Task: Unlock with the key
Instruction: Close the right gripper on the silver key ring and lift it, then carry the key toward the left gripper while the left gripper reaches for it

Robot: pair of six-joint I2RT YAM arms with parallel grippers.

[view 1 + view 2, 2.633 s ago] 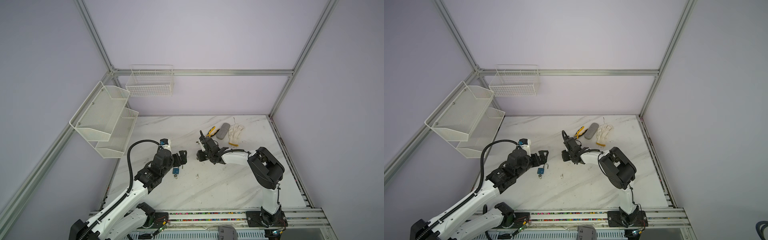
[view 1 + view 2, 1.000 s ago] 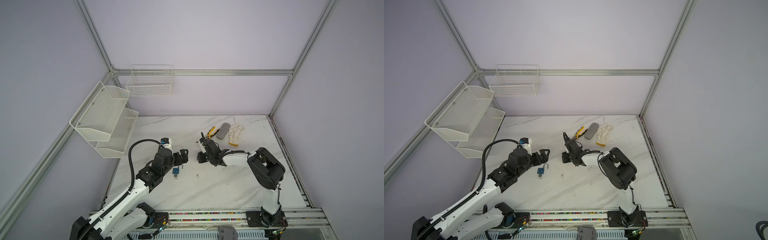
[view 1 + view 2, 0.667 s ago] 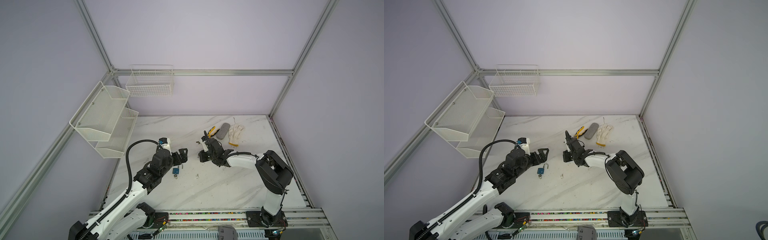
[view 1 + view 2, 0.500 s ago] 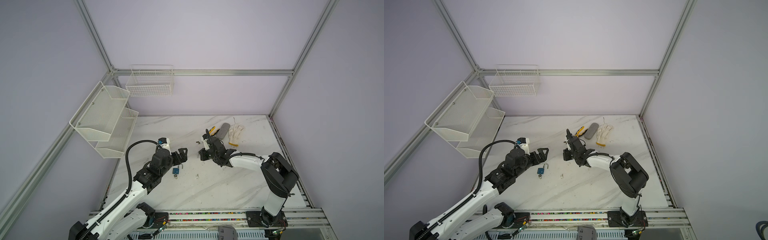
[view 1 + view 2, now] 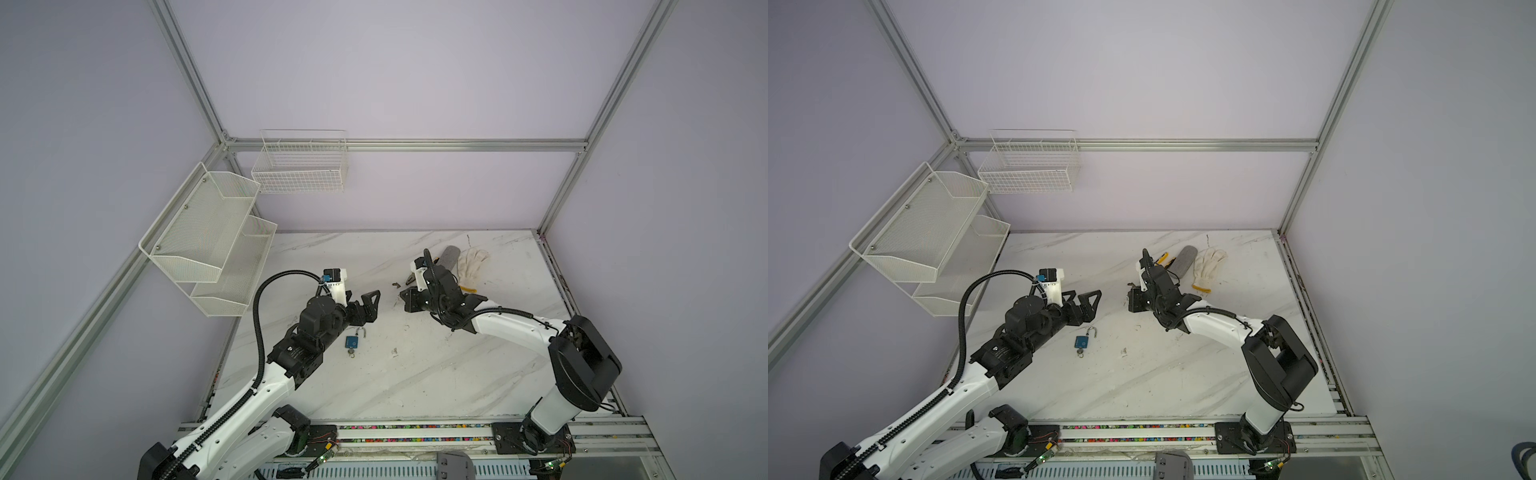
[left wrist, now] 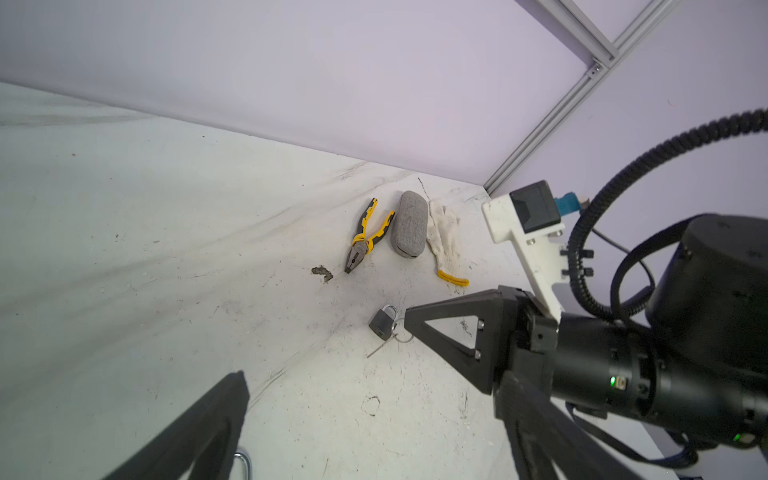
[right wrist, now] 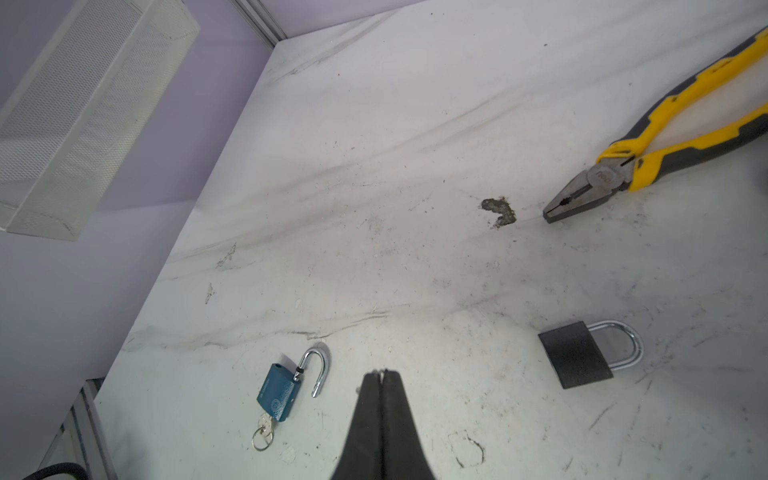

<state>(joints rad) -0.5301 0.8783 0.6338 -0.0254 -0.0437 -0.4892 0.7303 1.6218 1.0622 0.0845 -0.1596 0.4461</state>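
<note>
A white, grey-veined marble-look tabletop (image 5: 415,382), scuffed and speckled, sits between plain lilac walls (image 5: 415,83) edged with aluminium rails (image 5: 399,144), with a two-tier white mesh shelf (image 5: 208,245) on the left wall and a wire basket (image 5: 301,166) on the far one. Left of centre lies the boxy blue padlock (image 5: 1082,341), its steel shackle swung open and a ringed key (image 7: 264,424) in its base, just nearside of the spread left gripper (image 5: 1082,300). The right gripper (image 7: 381,376) is pressed together near a matte grey padlock (image 7: 575,359), with yellow-handled pliers (image 6: 365,239), an oval fabric case (image 6: 409,224) and a knit glove (image 6: 444,237) far right.
</note>
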